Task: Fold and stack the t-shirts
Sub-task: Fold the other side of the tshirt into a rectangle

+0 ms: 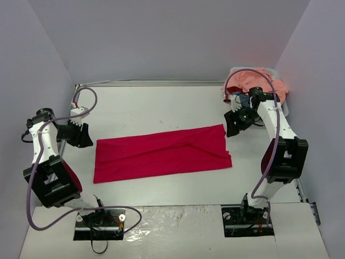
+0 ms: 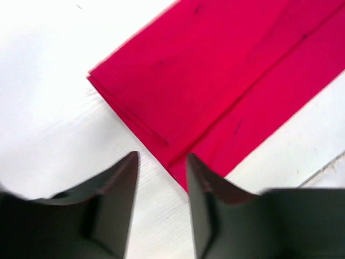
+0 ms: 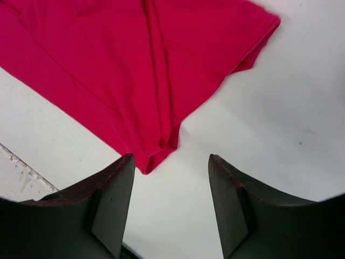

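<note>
A crimson-red t-shirt (image 1: 161, 154) lies flat on the white table, folded into a long strip running left to right. My left gripper (image 1: 82, 137) hovers just off its left end. In the left wrist view the jaws (image 2: 160, 157) stand apart over bare table, and the shirt's layered folded corner (image 2: 215, 81) lies just ahead of them. My right gripper (image 1: 232, 125) hangs at the strip's right end. In the right wrist view it (image 3: 171, 157) is open with nothing between its fingers, and the shirt's hem corner (image 3: 151, 70) reaches close to the left fingertip. A peach-pink t-shirt (image 1: 253, 79) is heaped at the back right.
A white plastic basket (image 1: 284, 107) stands at the back right corner behind the right arm, with the peach cloth spilling over it. Grey walls close in the table on the left, back and right. Both arm bases (image 1: 102, 220) sit at the near edge.
</note>
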`<action>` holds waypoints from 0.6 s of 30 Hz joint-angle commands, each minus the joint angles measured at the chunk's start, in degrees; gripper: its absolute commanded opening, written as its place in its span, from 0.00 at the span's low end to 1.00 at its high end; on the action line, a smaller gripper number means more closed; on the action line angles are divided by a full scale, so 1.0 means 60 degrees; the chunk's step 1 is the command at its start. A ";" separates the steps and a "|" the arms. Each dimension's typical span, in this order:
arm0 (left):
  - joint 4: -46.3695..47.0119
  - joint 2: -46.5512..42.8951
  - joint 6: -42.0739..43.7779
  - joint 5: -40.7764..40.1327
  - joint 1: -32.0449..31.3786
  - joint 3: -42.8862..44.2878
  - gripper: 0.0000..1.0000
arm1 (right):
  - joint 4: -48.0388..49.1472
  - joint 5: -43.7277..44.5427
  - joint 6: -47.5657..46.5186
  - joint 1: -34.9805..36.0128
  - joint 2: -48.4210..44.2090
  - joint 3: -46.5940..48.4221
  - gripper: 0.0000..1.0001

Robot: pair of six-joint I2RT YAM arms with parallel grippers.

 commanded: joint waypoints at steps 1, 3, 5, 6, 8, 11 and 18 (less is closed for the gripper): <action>0.0869 -0.0958 -0.1561 0.0531 0.0075 0.0027 0.43 | -0.0478 -0.0407 -0.0112 0.0079 0.0443 0.0685 0.53; 0.1002 -0.1297 -0.2030 0.0751 0.0075 -0.0178 0.55 | -0.0478 -0.0393 -0.0112 0.0225 0.0720 0.0832 0.53; 0.1091 -0.1664 -0.2280 0.1132 0.0075 -0.0324 0.61 | -0.0478 -0.0422 -0.0098 0.0372 0.0926 0.1037 0.53; 0.1047 -0.1752 -0.2295 0.1220 0.0075 -0.0398 0.66 | -0.0493 -0.0422 -0.0098 0.0503 0.1101 0.1111 0.53; 0.0799 -0.1913 -0.2310 0.1469 0.0075 -0.0428 0.67 | -0.0507 -0.0495 -0.0083 0.0765 0.1292 0.1315 0.53; 0.0476 -0.2133 -0.2266 0.1544 0.0075 -0.0588 0.72 | -0.0595 -0.0553 -0.0098 0.1163 0.1703 0.1666 0.53; 0.0681 -0.3187 -0.2267 0.0886 0.0075 -0.1394 0.82 | -0.0756 -0.0729 0.0004 0.1851 0.2931 0.2385 0.54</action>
